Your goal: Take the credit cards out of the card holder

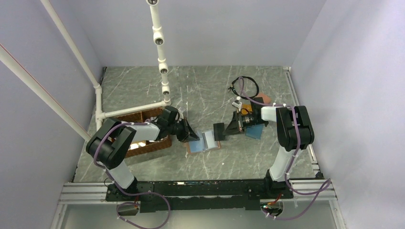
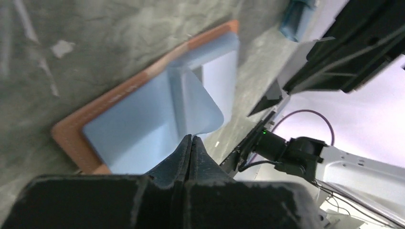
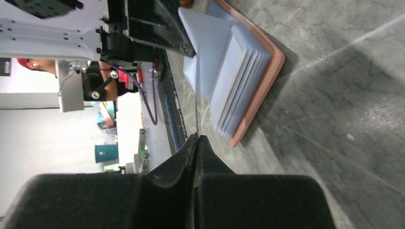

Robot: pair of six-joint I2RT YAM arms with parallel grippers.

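The salmon-pink card holder (image 1: pixel 204 142) lies open on the table between the arms, its light-blue pockets up. It also shows in the left wrist view (image 2: pixel 119 95) and the right wrist view (image 3: pixel 267 71). My left gripper (image 1: pixel 192 137) is shut at the holder's left half, its tips (image 2: pixel 191 137) pinching a lifted light-blue inner flap (image 2: pixel 200 102). My right gripper (image 1: pixel 225 130) is shut on a thin card (image 3: pixel 197 86), seen edge-on just off the holder's right edge. In the top view the card (image 1: pixel 218 130) looks dark. Other cards are hidden in the stacked pockets (image 3: pixel 239 81).
A teal-blue wallet (image 1: pixel 255 131) and an orange wallet (image 1: pixel 263 99) lie behind my right gripper, with a black cable loop (image 1: pixel 244 86) beyond. A wicker basket (image 1: pixel 143 143) sits under my left arm. A white pipe frame (image 1: pixel 161 52) stands at back left.
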